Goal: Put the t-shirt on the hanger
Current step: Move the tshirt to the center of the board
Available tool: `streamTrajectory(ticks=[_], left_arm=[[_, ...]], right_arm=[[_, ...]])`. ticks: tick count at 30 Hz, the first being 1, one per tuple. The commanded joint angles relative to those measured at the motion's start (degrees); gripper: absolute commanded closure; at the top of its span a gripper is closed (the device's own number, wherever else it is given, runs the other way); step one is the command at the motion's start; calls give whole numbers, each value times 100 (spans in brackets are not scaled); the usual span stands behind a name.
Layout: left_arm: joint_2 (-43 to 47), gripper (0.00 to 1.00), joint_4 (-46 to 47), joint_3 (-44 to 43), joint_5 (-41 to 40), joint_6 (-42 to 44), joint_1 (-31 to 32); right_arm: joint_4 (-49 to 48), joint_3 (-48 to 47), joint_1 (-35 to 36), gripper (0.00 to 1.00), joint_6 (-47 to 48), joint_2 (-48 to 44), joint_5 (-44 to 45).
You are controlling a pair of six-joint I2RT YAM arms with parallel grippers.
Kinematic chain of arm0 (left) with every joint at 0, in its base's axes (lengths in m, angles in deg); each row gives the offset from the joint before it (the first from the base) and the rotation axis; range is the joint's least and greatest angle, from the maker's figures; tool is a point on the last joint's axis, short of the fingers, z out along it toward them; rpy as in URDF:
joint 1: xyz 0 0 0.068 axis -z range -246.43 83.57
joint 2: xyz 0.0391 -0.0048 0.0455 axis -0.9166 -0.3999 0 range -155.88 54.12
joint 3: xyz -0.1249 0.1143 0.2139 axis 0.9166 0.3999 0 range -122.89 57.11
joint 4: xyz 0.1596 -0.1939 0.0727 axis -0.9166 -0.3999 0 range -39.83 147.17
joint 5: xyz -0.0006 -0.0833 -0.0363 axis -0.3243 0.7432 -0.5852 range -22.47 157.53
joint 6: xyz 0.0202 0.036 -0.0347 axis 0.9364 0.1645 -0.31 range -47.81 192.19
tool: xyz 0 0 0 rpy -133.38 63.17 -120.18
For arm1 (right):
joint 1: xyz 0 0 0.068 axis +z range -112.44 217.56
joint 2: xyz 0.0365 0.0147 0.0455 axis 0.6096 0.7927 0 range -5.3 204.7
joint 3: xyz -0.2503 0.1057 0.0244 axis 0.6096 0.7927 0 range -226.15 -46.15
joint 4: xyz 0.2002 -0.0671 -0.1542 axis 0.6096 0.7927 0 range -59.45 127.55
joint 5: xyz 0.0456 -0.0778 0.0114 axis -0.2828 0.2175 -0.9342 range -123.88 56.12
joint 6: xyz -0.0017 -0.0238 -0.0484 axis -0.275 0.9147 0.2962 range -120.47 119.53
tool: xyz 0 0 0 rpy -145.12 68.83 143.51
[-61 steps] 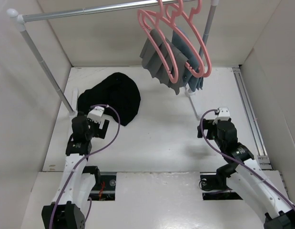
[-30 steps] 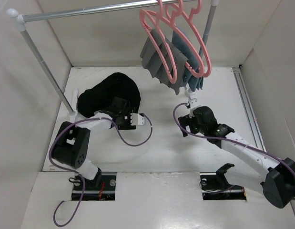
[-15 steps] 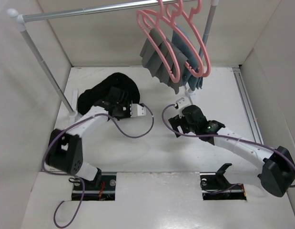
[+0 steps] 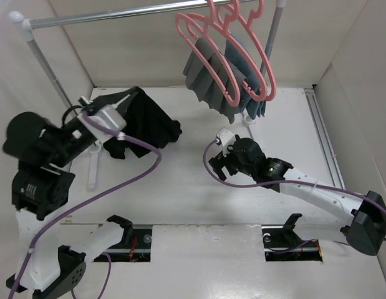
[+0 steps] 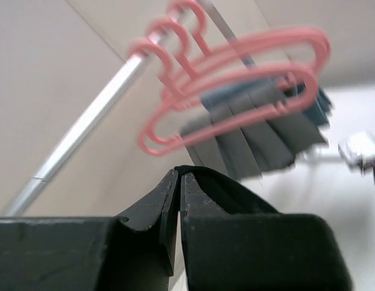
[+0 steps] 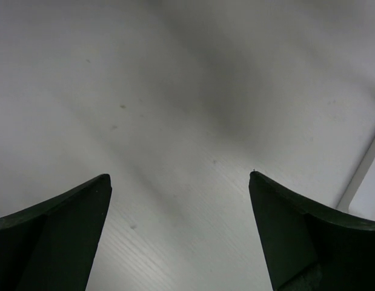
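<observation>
The black t-shirt (image 4: 148,121) hangs bunched from my left gripper (image 4: 126,97), which is shut on a fold of it and raised above the table's left side. In the left wrist view the jaws (image 5: 179,176) pinch black cloth (image 5: 229,188) that drapes off to the right. The pink hanger (image 4: 226,99) hangs at the front of the group on the rail (image 4: 118,14), with grey cloth right behind it. Low over bare table near the middle, my right gripper (image 4: 217,163) is open, and nothing lies between its fingers (image 6: 66,212).
More pink hangers (image 4: 267,87) carry grey cloth (image 4: 202,81) and blue cloth (image 4: 252,93) at the rail's right end. The rail's left post (image 4: 55,81) slants down to a foot (image 4: 93,168) beside my left arm. White walls enclose the table.
My left gripper closed on the t-shirt and lifted it up. My right gripper slid a little left. The front hanger swung slightly.
</observation>
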Motion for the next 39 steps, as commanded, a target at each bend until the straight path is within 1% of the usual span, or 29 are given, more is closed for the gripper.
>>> streamTrajectory(ticks=[1,3,6,8,9,11,12,13,14,16,19,20,22,23,27,28,31,35,36,38,39], left_arm=[[-243,100,544,-595,-271,-1157,9],[-427,100,676,-1033,-702,-1158,9],[-576,100,948,-1351,-1211,-1045,9],[-629,100,1002,-1422,-1327,-991,9],[-630,100,1002,-1423,-1405,-939,9],[-630,100,1002,-1370,-1502,-939,9],[-630,100,1002,-1318,-1503,-939,9],[-630,100,1002,-1169,-1668,-860,9],[-630,100,1002,-1081,-1748,-746,9],[-630,100,1142,-949,-2046,-684,9],[-508,100,1230,-633,-2241,-561,9],[-411,100,1292,-362,-2293,-561,9],[-357,100,1397,-105,-2443,-473,9],[-288,100,1458,44,-2626,-473,9],[-287,100,1459,98,-2891,-473,9],[-226,100,1459,98,-2892,-473,9],[-121,100,1459,168,-2892,-473,9],[-67,100,1398,230,-2892,-604,9],[-67,100,1345,230,-2944,-605,9],[-15,100,1283,178,-3014,-675,9],[-15,100,1222,177,-3015,-745,9]], right_arm=[[-586,-845,191,0,279,29,-317],[-692,-1075,243,0,341,170,-545],[-1121,-1383,314,0,394,407,-887],[-1482,-1593,463,0,551,731,-1151],[-1535,-1690,464,0,604,872,-1544],[-1536,-1936,612,0,788,1267,-2003],[-1536,-1937,613,0,841,1356,-2214],[-1536,-1937,683,0,894,1427,-2556],[-1536,-1937,683,0,895,1480,-2663],[-1474,-1596,683,0,895,1402,-2717],[-1351,-1121,683,0,1017,1077,-2410],[-1264,-1050,683,0,1070,1024,-2410],[-1158,-980,683,0,1131,1023,-2410],[-1097,-979,683,0,1193,1023,-2549],[-1044,-927,754,0,1194,1252,-2831],[-1044,-996,902,0,1246,1252,-2832],[-1113,-1225,1025,0,1185,1462,-2700],[-1395,-1822,1026,0,860,2313,-2287],[-1395,-2110,1026,0,790,2759,-2287],[-1447,-2445,1026,2,711,3183,-2601],[-1448,-2752,1026,7,710,3516,-2821]])
